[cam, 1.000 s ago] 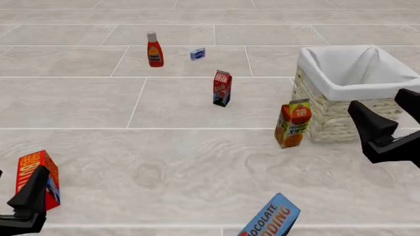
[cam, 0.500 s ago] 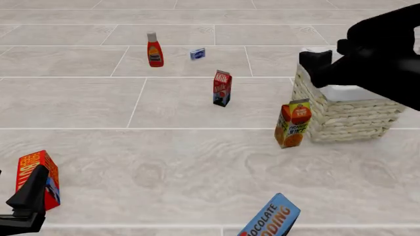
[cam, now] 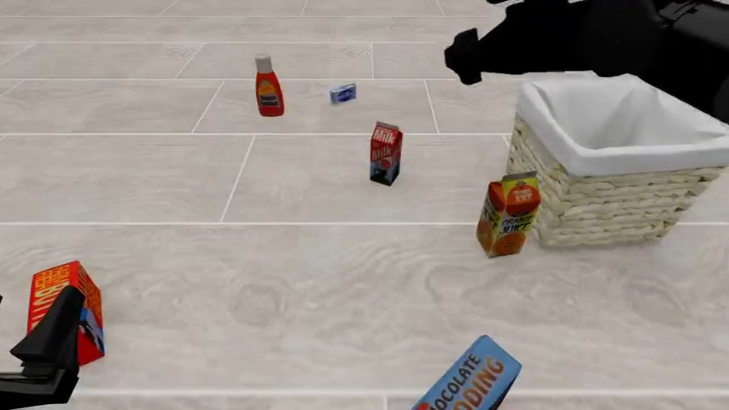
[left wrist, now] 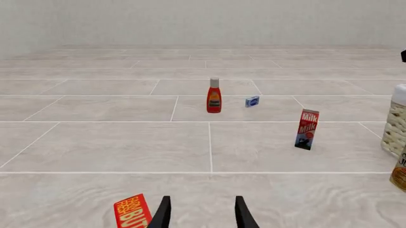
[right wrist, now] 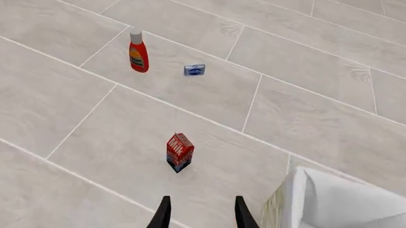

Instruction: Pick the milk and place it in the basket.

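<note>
The milk (cam: 385,154), a small red and dark blue carton, stands upright in the middle of the table. It also shows in the left wrist view (left wrist: 307,129) and the right wrist view (right wrist: 179,152). The basket (cam: 603,201), pale wicker with a white liner, stands at the right, apart from the milk. My right gripper (cam: 465,56) hangs high beyond the basket's far left corner, open and empty (right wrist: 201,214), looking down at the milk. My left gripper (cam: 46,354) is open and empty (left wrist: 201,214) at the near left.
An orange juice carton (cam: 508,215) stands against the basket's near left corner. A ketchup bottle (cam: 268,87) and a small blue box (cam: 343,94) stand at the far side. A red-orange box (cam: 67,299) sits by my left gripper. A blue pudding box (cam: 473,380) lies near the front edge.
My right arm has swung from the near right, in front of the basket, up and to the far left over the basket. The left arm and all objects have not moved.
</note>
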Controlling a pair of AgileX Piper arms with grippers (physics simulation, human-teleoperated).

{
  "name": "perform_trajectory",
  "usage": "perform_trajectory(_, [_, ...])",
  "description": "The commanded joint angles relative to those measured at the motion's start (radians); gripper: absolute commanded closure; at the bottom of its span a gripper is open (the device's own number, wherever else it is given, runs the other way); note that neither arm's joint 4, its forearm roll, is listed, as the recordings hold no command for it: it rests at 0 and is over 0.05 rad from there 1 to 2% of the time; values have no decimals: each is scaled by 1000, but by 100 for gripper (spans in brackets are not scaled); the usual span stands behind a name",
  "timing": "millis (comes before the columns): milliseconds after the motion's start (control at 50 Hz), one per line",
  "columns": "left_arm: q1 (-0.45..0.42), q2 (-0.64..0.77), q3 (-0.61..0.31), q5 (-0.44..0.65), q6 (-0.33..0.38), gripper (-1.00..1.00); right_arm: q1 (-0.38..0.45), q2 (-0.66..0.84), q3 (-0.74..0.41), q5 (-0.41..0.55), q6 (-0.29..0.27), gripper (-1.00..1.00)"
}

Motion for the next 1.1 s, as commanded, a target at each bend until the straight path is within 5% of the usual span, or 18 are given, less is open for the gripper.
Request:
perform_trajectory(20, [0, 0, 0, 0, 0, -100, -11, 243, -331, 146, 4, -100])
perform_trajectory(200, [0, 0, 0, 0, 0, -100, -4, 411, -552, 237, 0, -100])
perform_trajectory(280, [0, 0, 0, 0, 0, -100, -4, 545, -740, 327, -9, -100])
perform_trajectory(540, [0, 0, 0, 0, 0, -100, 12, 733, -970, 417, -9, -100])
perform_trajectory(680, [0, 0, 0, 0, 0, -100, 3, 926, -1273, 561, -6, -100])
perform_trajectory(1100, [0, 0, 0, 0, 0, -100, 39, 1039, -1303, 531, 17, -100])
